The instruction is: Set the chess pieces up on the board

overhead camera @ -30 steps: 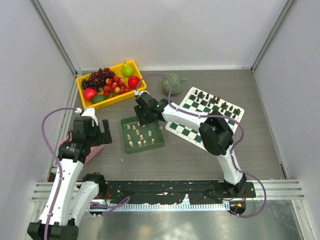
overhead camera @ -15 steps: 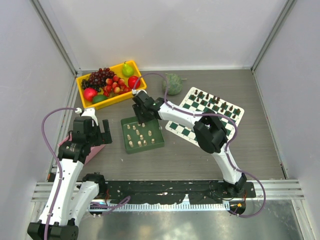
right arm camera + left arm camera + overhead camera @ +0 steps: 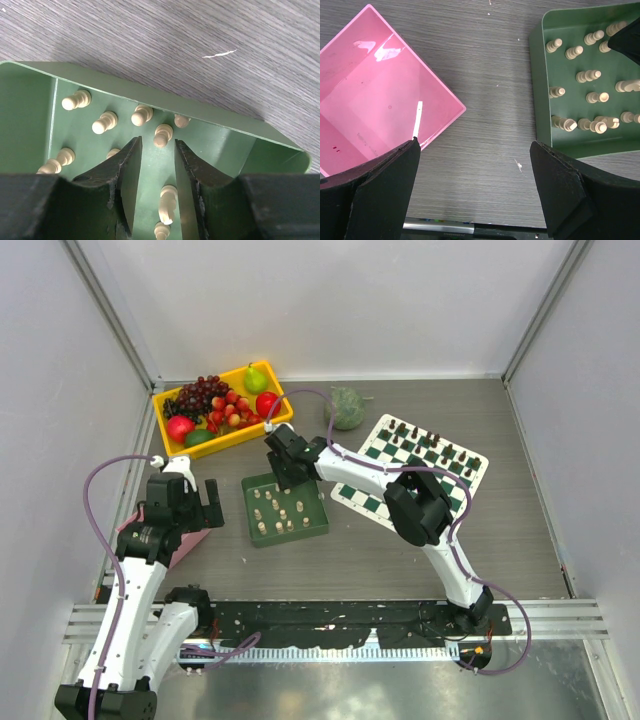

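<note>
I log right gripper, jaws narrowly parted, holding nothing, with rounded cream chess pieces between and just beyond its tips in smooth green tray; left gripper spread wide, empty.

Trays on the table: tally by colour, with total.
yellow tray: 1
green tray: 1
pink tray: 1
Total: 3

chess pieces: cream, scattered in green tray | board: green-white checkered, beside tray
</note>
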### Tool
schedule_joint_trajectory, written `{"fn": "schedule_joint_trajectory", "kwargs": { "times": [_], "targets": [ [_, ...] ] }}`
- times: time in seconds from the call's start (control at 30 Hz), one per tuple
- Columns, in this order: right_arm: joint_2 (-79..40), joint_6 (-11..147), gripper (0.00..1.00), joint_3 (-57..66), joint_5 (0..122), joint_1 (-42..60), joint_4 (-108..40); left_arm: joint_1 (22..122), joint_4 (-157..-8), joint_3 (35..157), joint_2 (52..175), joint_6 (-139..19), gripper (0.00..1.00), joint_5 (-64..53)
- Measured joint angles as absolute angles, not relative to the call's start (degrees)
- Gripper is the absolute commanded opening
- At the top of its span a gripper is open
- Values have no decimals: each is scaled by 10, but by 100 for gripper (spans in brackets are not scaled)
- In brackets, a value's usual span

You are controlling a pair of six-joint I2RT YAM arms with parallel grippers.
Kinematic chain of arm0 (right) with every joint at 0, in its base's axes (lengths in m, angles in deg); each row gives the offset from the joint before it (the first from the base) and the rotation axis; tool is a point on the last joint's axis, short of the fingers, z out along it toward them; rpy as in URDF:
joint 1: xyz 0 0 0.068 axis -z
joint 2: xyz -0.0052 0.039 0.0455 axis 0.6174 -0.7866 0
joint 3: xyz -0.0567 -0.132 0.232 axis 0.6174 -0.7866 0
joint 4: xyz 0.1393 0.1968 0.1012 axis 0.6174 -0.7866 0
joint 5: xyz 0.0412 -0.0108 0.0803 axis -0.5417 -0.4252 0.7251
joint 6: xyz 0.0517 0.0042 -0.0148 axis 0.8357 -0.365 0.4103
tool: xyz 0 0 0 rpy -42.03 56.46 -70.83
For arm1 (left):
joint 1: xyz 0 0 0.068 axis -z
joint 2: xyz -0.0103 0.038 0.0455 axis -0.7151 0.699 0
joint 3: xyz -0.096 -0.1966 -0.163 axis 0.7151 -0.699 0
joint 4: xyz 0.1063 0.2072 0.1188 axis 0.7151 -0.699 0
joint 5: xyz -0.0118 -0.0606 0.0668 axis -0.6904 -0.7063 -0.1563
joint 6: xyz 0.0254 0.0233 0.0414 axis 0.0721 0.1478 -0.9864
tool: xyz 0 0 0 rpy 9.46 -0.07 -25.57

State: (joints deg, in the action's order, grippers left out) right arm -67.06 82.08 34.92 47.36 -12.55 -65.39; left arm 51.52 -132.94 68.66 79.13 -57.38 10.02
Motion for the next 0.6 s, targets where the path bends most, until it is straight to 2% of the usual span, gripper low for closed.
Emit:
{"fn": "schedule_joint_trajectory", "kwargs": {
  "times": [0.6],
  "targets": [
    [-673,821,35,349,476,-127,-655,515,-1329,687,793,-574,100,100]
  ]
}}
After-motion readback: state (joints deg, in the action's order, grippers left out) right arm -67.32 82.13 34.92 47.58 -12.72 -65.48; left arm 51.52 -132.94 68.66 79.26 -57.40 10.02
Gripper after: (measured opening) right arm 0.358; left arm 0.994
